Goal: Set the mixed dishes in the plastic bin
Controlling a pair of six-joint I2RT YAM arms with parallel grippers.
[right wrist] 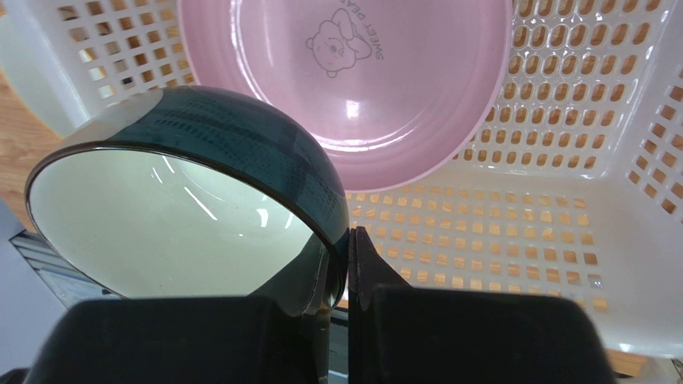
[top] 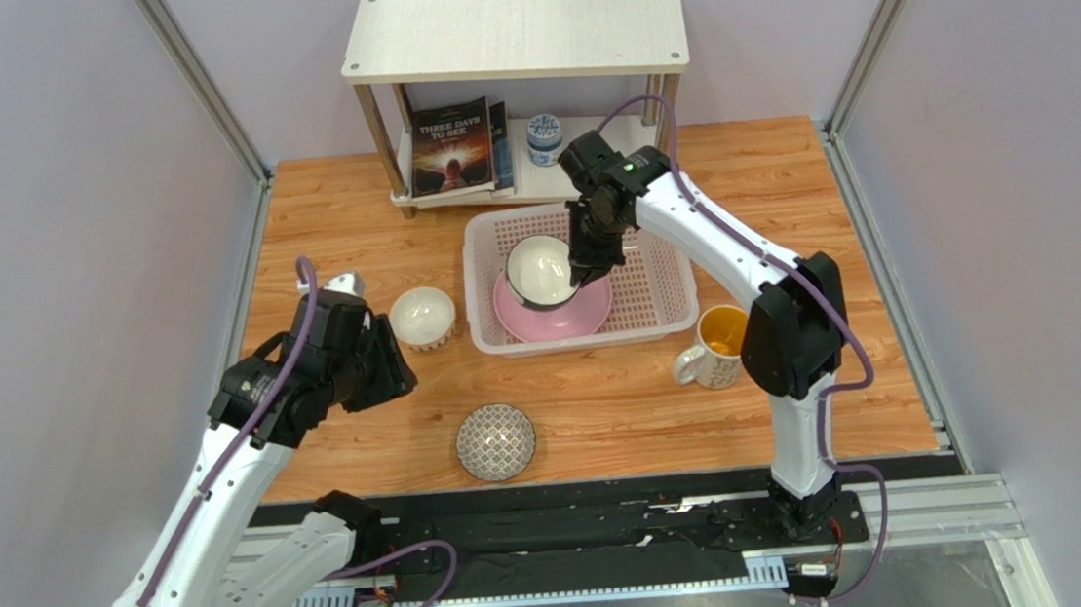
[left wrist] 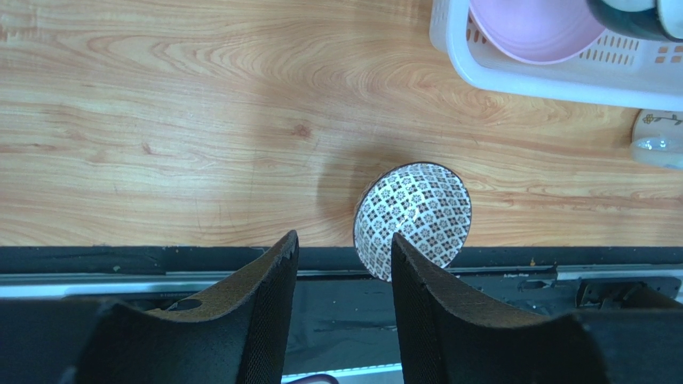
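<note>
**A:** Where is the right hand?

**B:** Over the plastic bin, which sits mid-counter toward the far edge. The hand is clenched on the rim of a checked dark-green bowl (pale inside). The bowl hangs tilted over the pink plate, which lies in the bin's left half. I can't tell whether bowl and plate touch.

**A:** So what could go wrong?

**B:** It's a thin pinch at one spot on the rim. If the bowl is let go at this tilt, I'd expect it to land edge first on the plate, then roll or chip something. Drifting left on the way down could also knock it against the bin's wall.

**A:** And the left hand?

**B:** Released and holding nothing. Its fingers stand apart over the counter's left side, pointing toward the black-and-white patterned bowl by the near edge. The small white bowl stands just beside the bin's left wall, close to that arm, so a careless swing could shove it.

**A:** Anything else outside the bin?

**B:** The white mug, yellow inside, near the bin's near right corner. That leaves three dishes on the counter. The bin's free floor is on its right, and stacking everything on the plate instead could make a wobbly pile.
</note>
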